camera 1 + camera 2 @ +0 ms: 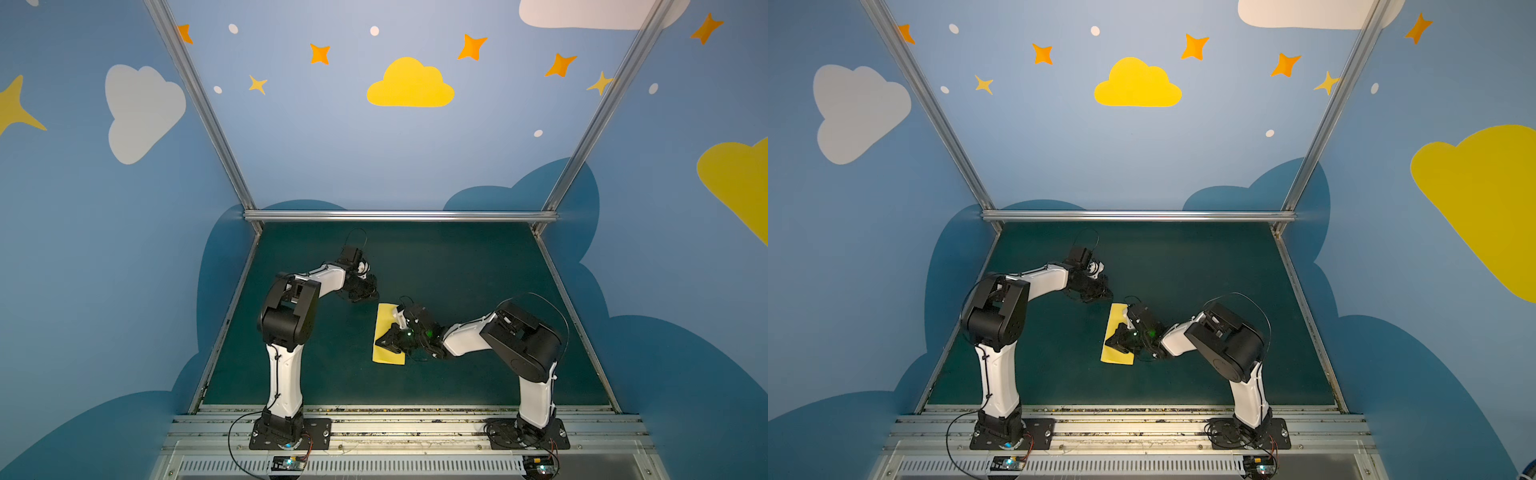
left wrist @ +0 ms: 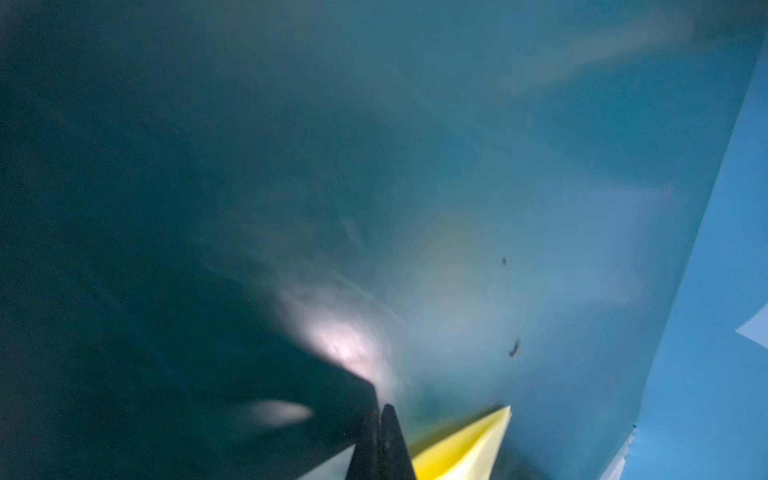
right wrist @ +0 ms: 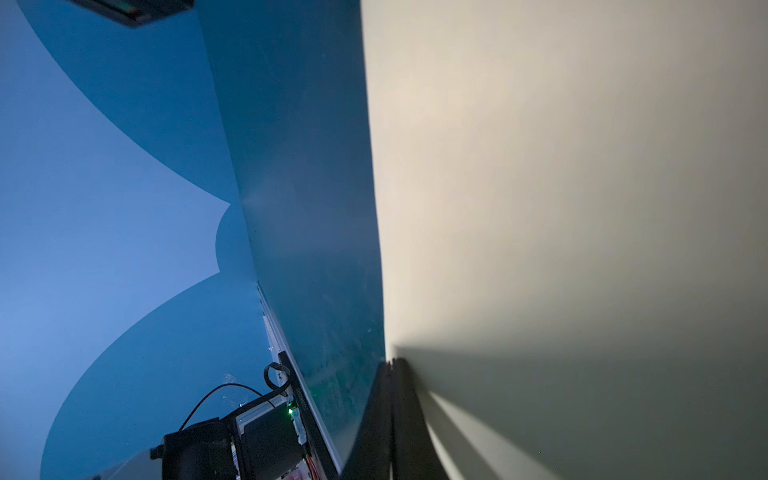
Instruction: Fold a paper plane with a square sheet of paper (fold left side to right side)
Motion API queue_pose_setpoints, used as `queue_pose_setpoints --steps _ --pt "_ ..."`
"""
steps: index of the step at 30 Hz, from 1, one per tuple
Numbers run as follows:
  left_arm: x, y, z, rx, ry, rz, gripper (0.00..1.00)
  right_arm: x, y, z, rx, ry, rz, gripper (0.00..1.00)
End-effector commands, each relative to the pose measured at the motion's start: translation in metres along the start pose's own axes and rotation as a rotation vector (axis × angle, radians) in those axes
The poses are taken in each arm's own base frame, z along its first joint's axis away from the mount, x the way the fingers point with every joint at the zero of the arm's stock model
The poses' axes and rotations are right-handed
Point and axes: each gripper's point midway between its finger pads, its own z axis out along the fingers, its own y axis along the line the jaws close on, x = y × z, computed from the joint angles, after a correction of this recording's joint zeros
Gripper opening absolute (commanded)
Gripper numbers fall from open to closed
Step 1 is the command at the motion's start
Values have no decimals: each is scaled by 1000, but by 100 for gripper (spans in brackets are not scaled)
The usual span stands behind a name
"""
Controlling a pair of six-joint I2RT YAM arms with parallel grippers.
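Observation:
The square sheet of paper (image 1: 387, 358) (image 1: 1116, 358) lies on the green mat, folded in half into a narrow pale yellow strip. My right gripper (image 1: 377, 343) (image 1: 1106, 344) is shut and lies across the strip, its tip at the strip's left edge. In the right wrist view the shut right gripper (image 3: 392, 361) rests on the pale sheet of paper (image 3: 561, 208). My left gripper (image 1: 374, 296) (image 1: 1108, 296) is shut and empty, just beyond the strip's far left corner. In the left wrist view the left gripper (image 2: 382, 409) sits beside the paper's corner (image 2: 469, 449). A paper plane is out of view.
The green mat (image 1: 478, 266) is bounded by aluminium rails (image 1: 399, 215) at the back and sides, with painted blue walls behind. Both arm bases (image 1: 286, 432) (image 1: 528, 432) are bolted to the front rail, with cables and small boards beside them.

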Motion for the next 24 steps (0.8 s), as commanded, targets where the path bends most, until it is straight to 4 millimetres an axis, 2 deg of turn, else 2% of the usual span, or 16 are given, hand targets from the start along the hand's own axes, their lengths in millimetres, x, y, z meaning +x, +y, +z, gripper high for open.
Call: queue_pose_setpoints --steps 1,4,9,17,24 --pt "4 -4 -16 -1 21 20 4 23 -58 -1 186 49 70 0" --pt "13 -28 -32 76 -16 27 4 22 -58 1 184 50 69 0" --pt "50 -49 -45 129 -38 28 4 23 -59 1 189 51 71 0" --pt "104 -41 -31 133 -13 -4 4 23 -63 1 200 51 74 0" --pt "117 -21 -15 80 17 -26 4 24 -64 0 205 51 74 0"
